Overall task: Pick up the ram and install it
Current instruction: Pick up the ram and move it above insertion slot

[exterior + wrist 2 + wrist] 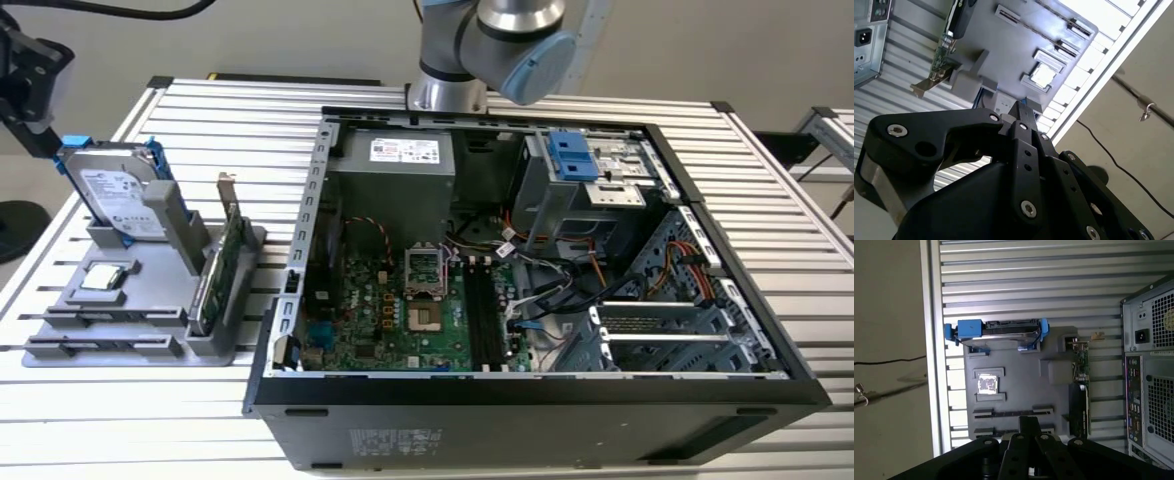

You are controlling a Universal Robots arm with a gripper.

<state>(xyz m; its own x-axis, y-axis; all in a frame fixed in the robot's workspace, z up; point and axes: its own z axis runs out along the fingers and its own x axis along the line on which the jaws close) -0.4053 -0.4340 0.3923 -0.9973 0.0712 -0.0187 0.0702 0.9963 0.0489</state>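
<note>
Ram in gray holder slot

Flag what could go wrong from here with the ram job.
1. The ram lies low in the holder, near the upright green card; the gripper might clip the card.
2. The gripper looks shut, so it could hit the ram rather than straddle it.
3. Loose cables lie beside the memory slots and may snag.

A robotics lab: a silver-and-blue robot arm rises by an open black computer case on a ribbed aluminium workbench, with a grey parts fixture beside the case.
</note>
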